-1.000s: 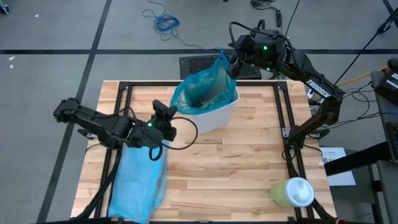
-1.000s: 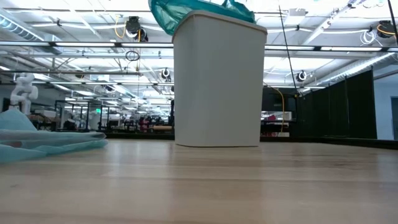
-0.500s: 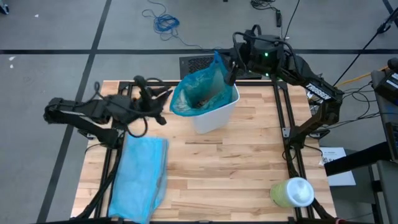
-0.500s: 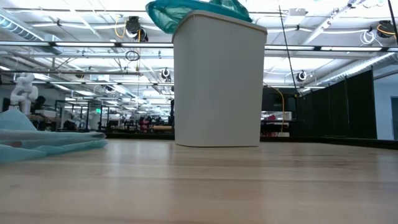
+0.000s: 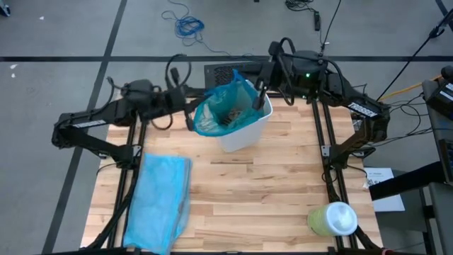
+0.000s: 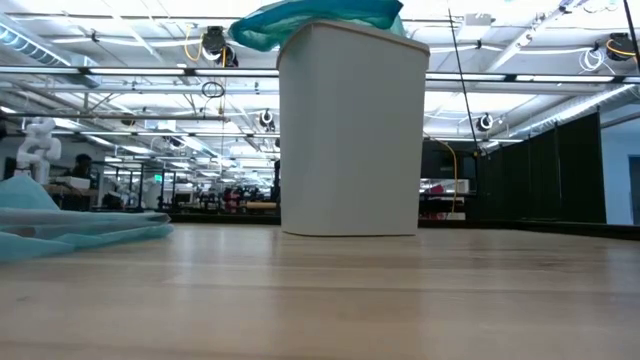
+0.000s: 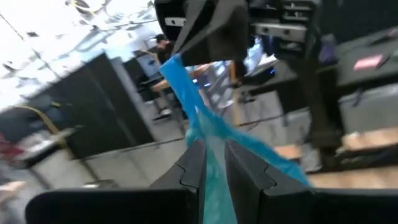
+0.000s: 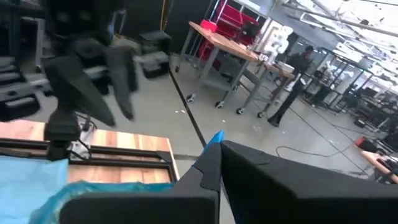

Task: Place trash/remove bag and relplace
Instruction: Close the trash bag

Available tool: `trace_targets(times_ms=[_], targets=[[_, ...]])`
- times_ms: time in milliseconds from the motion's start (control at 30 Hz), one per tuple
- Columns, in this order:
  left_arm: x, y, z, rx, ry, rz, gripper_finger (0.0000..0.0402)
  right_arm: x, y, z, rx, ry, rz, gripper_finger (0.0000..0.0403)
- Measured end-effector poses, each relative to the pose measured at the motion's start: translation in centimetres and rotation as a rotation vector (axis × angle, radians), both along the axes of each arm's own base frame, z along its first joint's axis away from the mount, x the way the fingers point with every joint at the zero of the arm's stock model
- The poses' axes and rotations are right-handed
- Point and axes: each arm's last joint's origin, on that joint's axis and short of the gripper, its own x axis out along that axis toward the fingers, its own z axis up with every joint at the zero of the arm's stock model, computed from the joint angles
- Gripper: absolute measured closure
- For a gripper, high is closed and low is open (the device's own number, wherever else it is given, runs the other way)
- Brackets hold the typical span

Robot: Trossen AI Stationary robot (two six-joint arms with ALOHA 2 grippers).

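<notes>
A white bin (image 5: 244,131) stands at the middle of the table's far side. The teal-green bag (image 5: 212,117) lines it, with brown trash (image 5: 230,113) inside. One blue-edged flap (image 5: 237,79) of the bag rises above the rim. My right gripper (image 5: 257,95) is shut on that flap at the bin's far right. My left gripper (image 5: 190,106) is at the bin's left rim. Its fingers (image 7: 193,165) stand slightly apart, with teal film (image 7: 214,155) showing in the gap. A sky-blue bag (image 5: 161,198) lies flat at the near left. My right gripper pinches the bag's raised blue tip (image 8: 216,137) between its two shut fingers, coming level from the table's far right. The film runs down from the hold (image 7: 177,65) to the bin's rim as a drawn strip. The rest of the bag sits in the bin. My left gripper: I cannot tell whether its fingers touch the film.
A pale-green container with a white top (image 5: 331,218) stands at the near right corner. Black frame rails (image 5: 320,134) run along both sides of the table. The bin (image 6: 350,130) stands tall in the low view, and bare wood lies in front of it.
My left gripper has left the sky-blue bag, risen and gone toward the far edge, rolling as it went. It now points at the bin's left rim. My right gripper has moved toward the table's left, and the bag's raised flap has shifted left with it.
</notes>
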Motion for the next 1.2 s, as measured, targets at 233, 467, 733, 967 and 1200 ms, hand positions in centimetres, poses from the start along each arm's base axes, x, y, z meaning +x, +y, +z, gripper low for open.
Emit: trace_targets(times_ms=[233, 467, 733, 967, 1200], targets=[[2.7, 1.8, 0.7, -0.038, -0.094, -0.076, 0.0344, 0.5, 0.7, -0.2, 0.024, 0.001, 0.023, 0.0403], [4.9, 3.3, 0.2, -0.093, -0.093, -0.096, 0.0305, 0.5, 0.9, -0.2, 0.044, -0.007, 0.034, 0.0403], [6.3, 4.0, -0.2, -0.111, -0.117, -0.139, 0.0254, 0.5, 1.0, -0.2, 0.069, -0.015, 0.055, 0.0403], [6.4, 4.0, 0.2, -0.099, -0.157, -0.153, 0.0249, 0.5, 1.2, -0.2, 0.08, -0.016, 0.082, 0.0403], [7.2, 4.3, 0.0, -0.103, -0.206, -0.176, 0.0271, 0.8, 1.2, -0.3, 0.08, -0.02, 0.081, 0.0403]])
